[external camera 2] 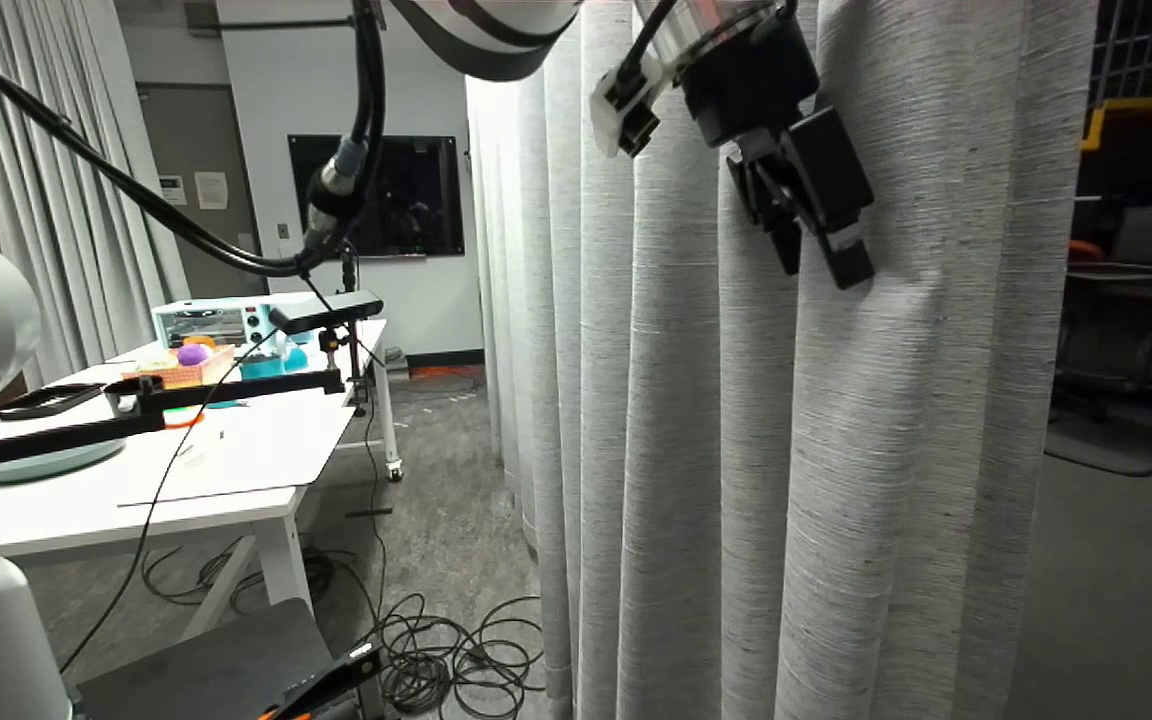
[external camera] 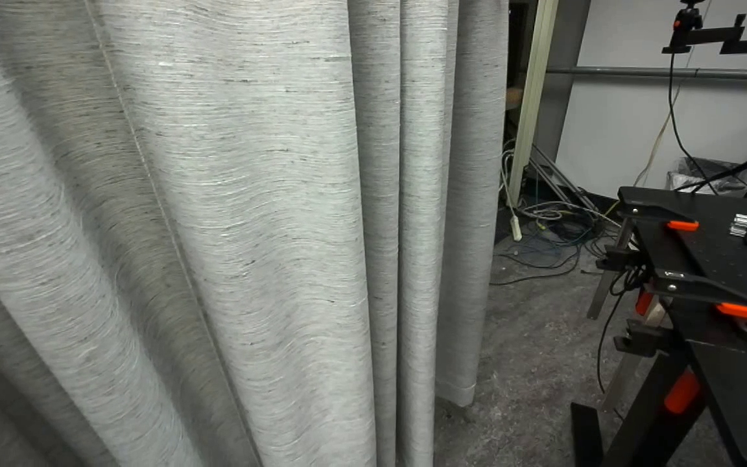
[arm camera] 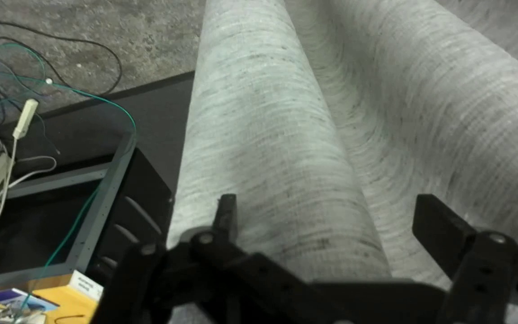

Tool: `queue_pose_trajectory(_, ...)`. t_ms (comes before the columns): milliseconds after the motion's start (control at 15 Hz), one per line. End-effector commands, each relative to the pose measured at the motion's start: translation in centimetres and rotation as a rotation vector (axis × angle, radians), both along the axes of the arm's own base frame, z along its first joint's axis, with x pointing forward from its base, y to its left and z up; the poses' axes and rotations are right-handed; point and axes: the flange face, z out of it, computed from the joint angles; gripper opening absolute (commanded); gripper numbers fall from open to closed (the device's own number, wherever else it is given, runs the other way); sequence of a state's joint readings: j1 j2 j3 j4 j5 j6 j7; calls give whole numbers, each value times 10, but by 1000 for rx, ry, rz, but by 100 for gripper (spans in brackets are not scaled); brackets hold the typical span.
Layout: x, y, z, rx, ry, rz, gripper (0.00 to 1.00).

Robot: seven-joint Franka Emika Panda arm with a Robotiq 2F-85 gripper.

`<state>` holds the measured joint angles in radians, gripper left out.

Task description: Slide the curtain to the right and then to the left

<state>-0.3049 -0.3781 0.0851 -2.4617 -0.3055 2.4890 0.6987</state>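
Step in hand, my reading: contact with the cloth for a slide, probably the rightward one; a single look cannot settle which leg. From where I stand, left to right in an exterior view: white table, coiled cables on the floor, then the curtain, well apart from the table and reaching back toward the far wall. On its right-hand part, short of the outer edge, the gripper tilts down, one fingertip seemingly pressed into a fold, fabric puckered just right of it. Jaws spread wide, nothing clenched; in the wrist view a rounded fold shows in the gap, ungrasped. Right of the outer edge, a dark chair

Next move, est.: lean the fingers on that fold and travel sideways along the hang, without drawing cloth outward; then, for the leftward return, bear on a fold from its opposite side. Loose fabric may slip past the fingers

Orientation: long axis upright, folds running down toward the floor; top end out of my sight. Fine streaks lie crosswise to it. The outer edge shows at right in both exterior views, at left in the wrist view. Folds slant in the latter, which I put down to viewing angle; hem hangs near the floor
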Motion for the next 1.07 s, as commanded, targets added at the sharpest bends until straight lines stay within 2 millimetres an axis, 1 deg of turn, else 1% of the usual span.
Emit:
queue_pose_trajectory(0, 30, 7, 27, -45, -104, 16, 100)
queue_pose_trajectory(133, 39, 8, 38, -68, -148, 28, 100)
queue_pose_trajectory(200, 42, 9, 42, -79, -168, 34, 82)
queue_pose_trajectory(400, 48, 11, 50, -111, -205, 55, 56)
queue_pose_trajectory(533, 51, 13, 52, -122, -219, 65, 42)
queue_pose_trajectory(733, 56, 14, 53, -128, -232, 72, 18)
queue_pose_trajectory(867, 59, 14, 52, -129, -234, 75, 4)
queue_pose_trajectory(933, 61, 14, 51, -129, -236, 73, 0)
queue_pose_trajectory(1000, 64, 13, 51, -126, -239, 71, 0)
